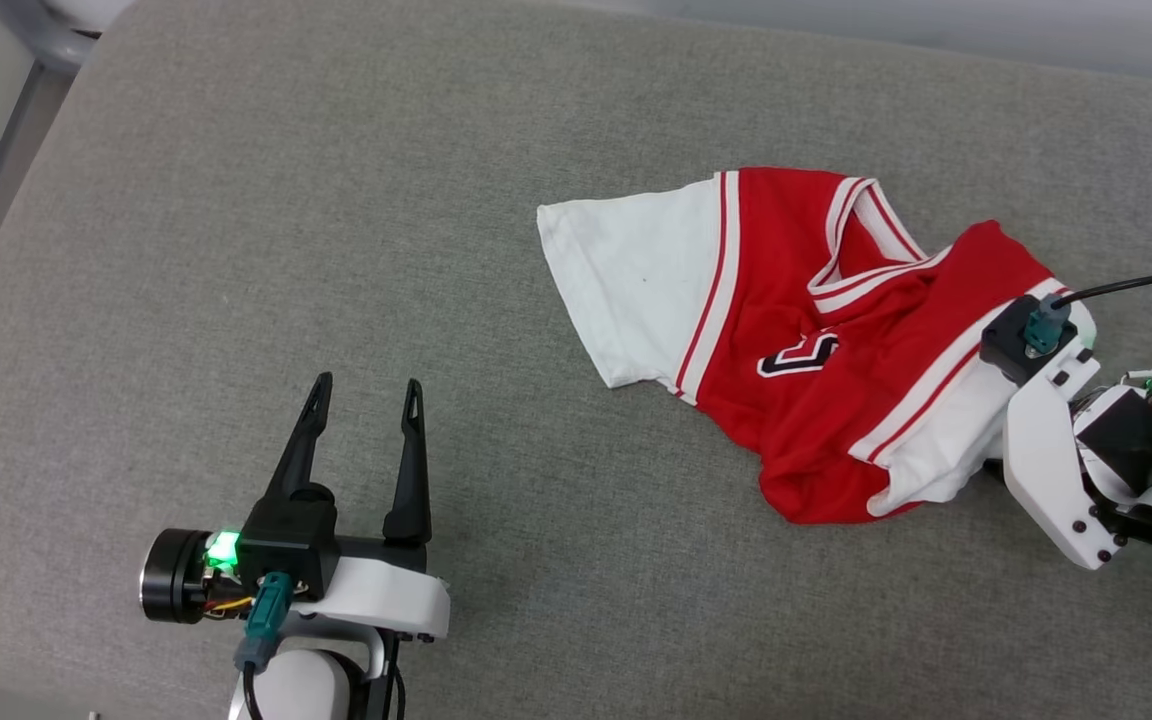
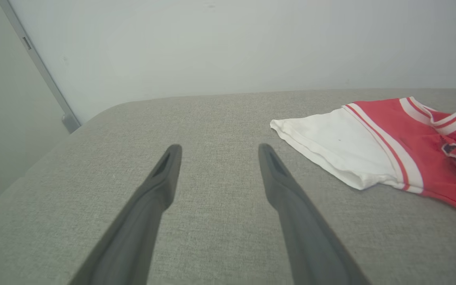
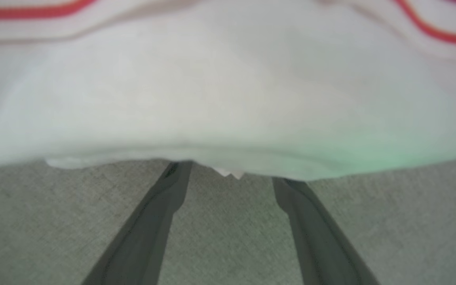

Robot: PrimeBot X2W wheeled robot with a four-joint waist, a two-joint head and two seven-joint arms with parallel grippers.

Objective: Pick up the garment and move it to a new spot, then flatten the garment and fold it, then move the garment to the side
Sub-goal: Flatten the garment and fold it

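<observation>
Left claw (image 1: pixel 367 383) sitting spread, empty, well left of garment (image 1: pixel 796 300). Grey cushion (image 1: pixel 236 200) carrying garment, crumpled, on right side, long axis running left-right. Right claw (image 3: pixel 230 173) gaping too, tips resting under its near edge, so right arm looking nearer.

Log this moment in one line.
shirt: crumpled on grey surface | left tool: open, apart from shirt | right tool: open, tips at shirt edge | stage: not yet picked up
</observation>
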